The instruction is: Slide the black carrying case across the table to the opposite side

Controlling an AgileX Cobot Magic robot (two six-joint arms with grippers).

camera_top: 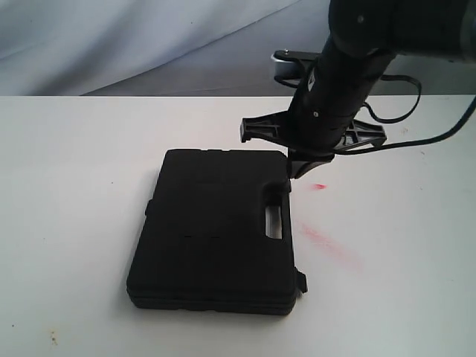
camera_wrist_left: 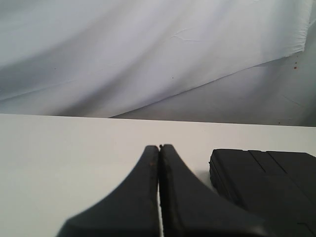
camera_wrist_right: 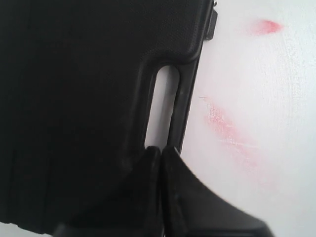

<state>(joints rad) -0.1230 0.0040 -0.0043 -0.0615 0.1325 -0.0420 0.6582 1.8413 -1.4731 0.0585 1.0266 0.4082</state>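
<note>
The black carrying case (camera_top: pixel 216 230) lies flat on the white table (camera_top: pixel 74 186), its handle slot toward the right. My right gripper (camera_top: pixel 297 172) is shut with nothing in it, and its tips are above the case's far right corner beside the handle. The right wrist view shows the case (camera_wrist_right: pixel 74 98) with the shut gripper (camera_wrist_right: pixel 161 148) at the end of the handle slot. My left gripper (camera_wrist_left: pixel 159 147) is shut and empty, well above the bare table (camera_wrist_left: pixel 59 158), with a corner of the case (camera_wrist_left: pixel 266 182) beside it. The left arm does not show in the exterior view.
Red smudges (camera_top: pixel 327 242) mark the tabletop right of the case, also seen as smears (camera_wrist_right: pixel 232 136) in the right wrist view. A pale cloth backdrop (camera_top: pixel 149 44) hangs behind the table's far edge. Cables (camera_top: pixel 439 130) trail from the right arm.
</note>
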